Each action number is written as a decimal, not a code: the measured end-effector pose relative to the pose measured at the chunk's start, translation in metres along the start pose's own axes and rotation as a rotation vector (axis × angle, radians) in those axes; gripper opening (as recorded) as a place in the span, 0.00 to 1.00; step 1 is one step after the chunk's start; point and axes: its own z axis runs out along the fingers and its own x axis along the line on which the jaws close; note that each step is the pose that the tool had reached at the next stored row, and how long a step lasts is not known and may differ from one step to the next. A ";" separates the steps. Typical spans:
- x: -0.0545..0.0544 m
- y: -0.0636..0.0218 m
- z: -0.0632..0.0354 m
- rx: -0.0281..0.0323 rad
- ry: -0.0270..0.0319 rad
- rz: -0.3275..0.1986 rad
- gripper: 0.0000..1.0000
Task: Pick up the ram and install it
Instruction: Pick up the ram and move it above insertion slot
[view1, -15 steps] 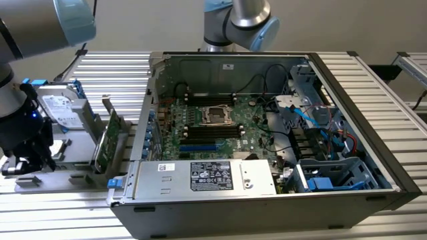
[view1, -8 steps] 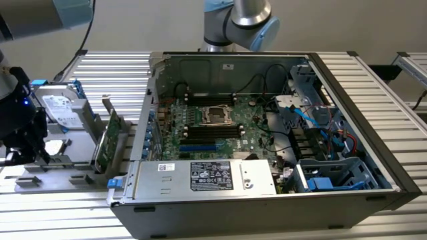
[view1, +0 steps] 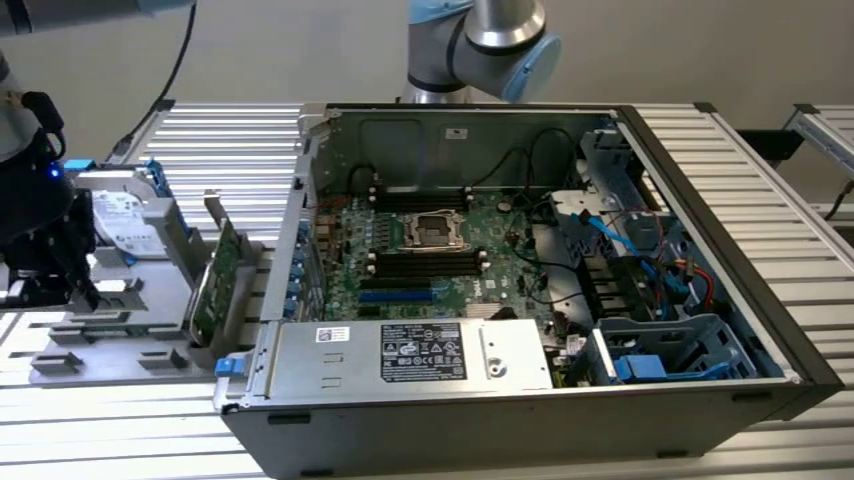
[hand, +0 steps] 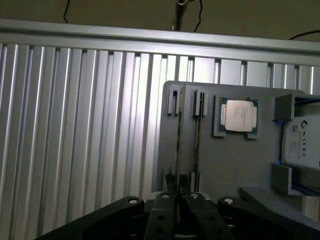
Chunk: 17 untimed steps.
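Black gripper (hand: 177, 199) at 9 o'clock of the open grey computer case (view1: 507, 430), jaws narrow with a slim gap: that gap holds the thin edge-on ram stick (hand: 179, 142) drawn out of the grey plastic fixture tray (hand: 225, 165), and I'd lift it and carry it to the case.

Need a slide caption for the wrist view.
Gripper poised over the gray parts tray, holding what looks like the edge-on ram; CPU seated alongside.
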 end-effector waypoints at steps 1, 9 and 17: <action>0.000 -0.0032 -0.0034 -0.0033 -0.0001 0.000 0.14; 0.002 -0.0301 -0.0309 -0.0186 -0.0011 -0.001 0.14; 0.003 -0.0452 -0.0493 -0.0166 -0.0003 -0.006 0.14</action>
